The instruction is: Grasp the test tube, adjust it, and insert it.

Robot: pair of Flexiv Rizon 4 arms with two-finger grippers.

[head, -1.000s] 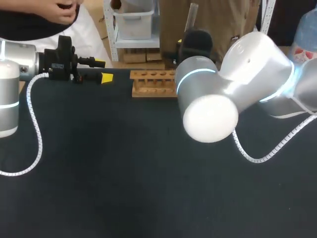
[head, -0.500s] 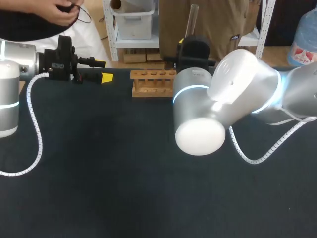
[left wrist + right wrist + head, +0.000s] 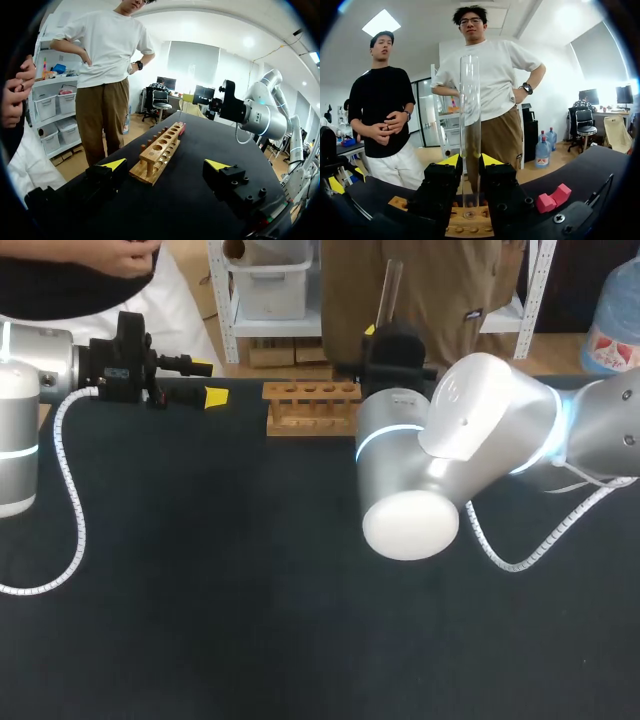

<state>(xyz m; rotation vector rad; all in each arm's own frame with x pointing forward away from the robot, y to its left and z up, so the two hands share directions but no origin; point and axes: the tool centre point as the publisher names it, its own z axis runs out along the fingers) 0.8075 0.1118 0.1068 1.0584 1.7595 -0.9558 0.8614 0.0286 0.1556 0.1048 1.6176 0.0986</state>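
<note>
A clear glass test tube (image 3: 470, 115) stands upright between my right gripper's (image 3: 470, 161) yellow-tipped fingers, which are shut on its lower part. Its round bottom hangs over the wooden rack (image 3: 462, 226); I cannot tell whether it touches a hole. From above, the tube (image 3: 388, 290) rises out of the right gripper (image 3: 385, 340) just past the right end of the rack (image 3: 310, 406). My left gripper (image 3: 205, 382) is open at the table's far left edge and points along the rack. In its own view the left gripper (image 3: 166, 165) is empty, with the rack (image 3: 162, 147) ahead.
The right arm's big silver elbow (image 3: 410, 510) hangs over the middle of the dark table (image 3: 200, 590). A small red block (image 3: 552, 200) lies beside the rack's end. White cable loops (image 3: 70, 530) trail from both arms.
The right arm's elbow has swung left and lower over the table. The tube stays upright in the gripper by the rack's right end. The left arm has not moved.
</note>
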